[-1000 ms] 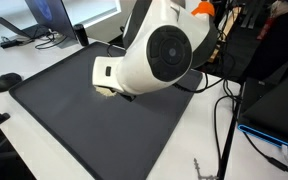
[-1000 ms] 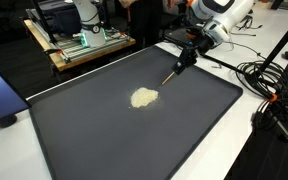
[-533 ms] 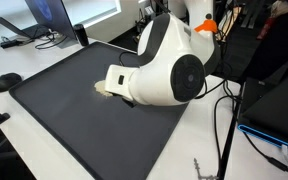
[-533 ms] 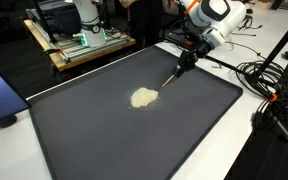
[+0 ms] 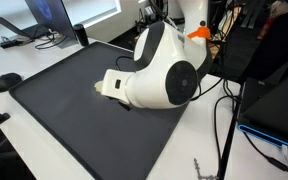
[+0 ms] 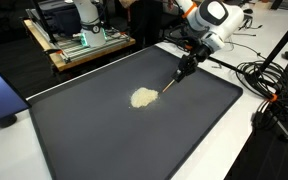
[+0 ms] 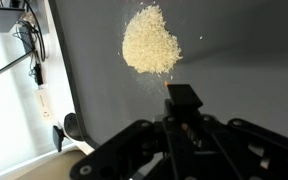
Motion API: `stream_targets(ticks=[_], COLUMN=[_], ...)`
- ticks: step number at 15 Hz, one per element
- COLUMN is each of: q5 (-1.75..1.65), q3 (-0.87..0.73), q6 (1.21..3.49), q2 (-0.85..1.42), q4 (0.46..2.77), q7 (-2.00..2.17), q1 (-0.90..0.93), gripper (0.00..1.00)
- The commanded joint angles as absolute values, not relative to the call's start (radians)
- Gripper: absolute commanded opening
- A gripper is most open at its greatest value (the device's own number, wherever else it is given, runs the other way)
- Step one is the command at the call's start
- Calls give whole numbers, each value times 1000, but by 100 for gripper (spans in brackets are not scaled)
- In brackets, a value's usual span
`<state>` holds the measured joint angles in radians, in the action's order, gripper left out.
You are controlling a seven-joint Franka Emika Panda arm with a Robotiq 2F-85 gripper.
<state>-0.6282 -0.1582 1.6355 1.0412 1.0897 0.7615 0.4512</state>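
Observation:
A small pile of pale tan grains [image 6: 143, 97] lies near the middle of a dark grey mat [image 6: 104, 140]. In the wrist view the grain pile [image 7: 150, 42] sits just ahead of the tool. My gripper [image 6: 187, 66] hangs over the mat's far side, shut on a thin light wooden stick that slants down toward the pile. The tool's tip rests a short way from the pile's edge. In the wrist view my gripper [image 7: 182, 112] clamps the tool in its black fingertips, with the tool's tip an orange speck at their front. In an exterior view the white arm [image 5: 159, 70] hides the pile.
The mat [image 5: 54, 110] covers most of a white table. A laptop [image 5: 46, 14] and a dark mouse [image 5: 8, 81] are beyond one mat edge. Cables [image 6: 260, 82] lie by the robot base. A wooden cart with equipment [image 6: 82, 42] stands behind.
The arm's wrist has turned and shifted slightly. The tool tip has crept a little closer to the grain pile. The pile itself looks unchanged.

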Motion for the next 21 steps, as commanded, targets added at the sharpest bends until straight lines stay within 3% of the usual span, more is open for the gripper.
stream_targets(ticks=[1,13,21], q5=[-583,-255,-102], q3=[-126,-60,-36], q6=[1698,1792,1907], q2=[984,832,733], q4=[1113,1175,1344], q7=[676,321,131], q1=[388,135,-6], gripper=[3,3,3])
